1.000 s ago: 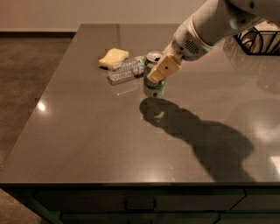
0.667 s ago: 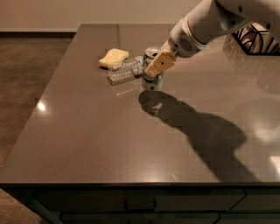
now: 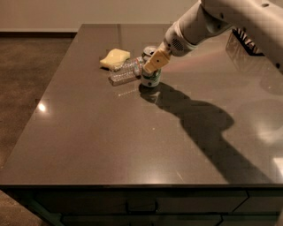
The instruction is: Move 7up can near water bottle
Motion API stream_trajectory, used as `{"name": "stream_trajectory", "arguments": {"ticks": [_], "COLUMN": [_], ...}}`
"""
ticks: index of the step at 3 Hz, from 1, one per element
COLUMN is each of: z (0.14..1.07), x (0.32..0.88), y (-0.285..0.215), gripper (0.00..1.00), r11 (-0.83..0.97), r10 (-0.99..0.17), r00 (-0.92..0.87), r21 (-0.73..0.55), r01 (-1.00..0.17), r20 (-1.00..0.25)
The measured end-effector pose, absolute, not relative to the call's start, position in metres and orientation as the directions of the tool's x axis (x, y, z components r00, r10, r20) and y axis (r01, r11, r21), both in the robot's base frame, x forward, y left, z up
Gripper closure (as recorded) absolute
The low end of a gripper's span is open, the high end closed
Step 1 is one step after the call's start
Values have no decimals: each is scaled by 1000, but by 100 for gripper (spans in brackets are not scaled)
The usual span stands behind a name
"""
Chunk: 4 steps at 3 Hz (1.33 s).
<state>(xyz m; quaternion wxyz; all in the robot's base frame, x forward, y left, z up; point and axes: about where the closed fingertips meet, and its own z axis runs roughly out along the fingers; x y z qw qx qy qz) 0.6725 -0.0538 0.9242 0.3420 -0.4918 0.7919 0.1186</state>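
end effector (image 3: 154,64) clamped on cylindrical 7up can (image 3: 151,80) | beside ribbed clear water bottle (image 3: 125,73) | glossy table (image 3: 106,137)

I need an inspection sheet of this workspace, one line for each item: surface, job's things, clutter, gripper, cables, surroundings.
Surface: dark glossy table, with light reflections and the arm's shadow.
Job's things: 7up can upright, close beside the water bottle, which lies on its side; whether they touch cannot be told.
Clutter: yellow sponge behind the bottle; dark striped object at far right, not identifiable.
Gripper: gripper at the top of the 7up can.
Cables: nothing seen.
Surroundings: brown floor at left, pale wall behind, drawer fronts below the table edge.
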Motion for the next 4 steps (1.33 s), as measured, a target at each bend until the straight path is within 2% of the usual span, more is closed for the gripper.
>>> {"name": "stream_trajectory", "arguments": {"ticks": [1,4], "z": [916,907], "x": [687,690], "y": [-49,-43], "gripper": [83,12], "r11": [500,500], "r10": [-700,-706], "r00": [-303,-322], "r21": [-141,-122], "r01": [-855,-858], "r20": [-646,-631]}}
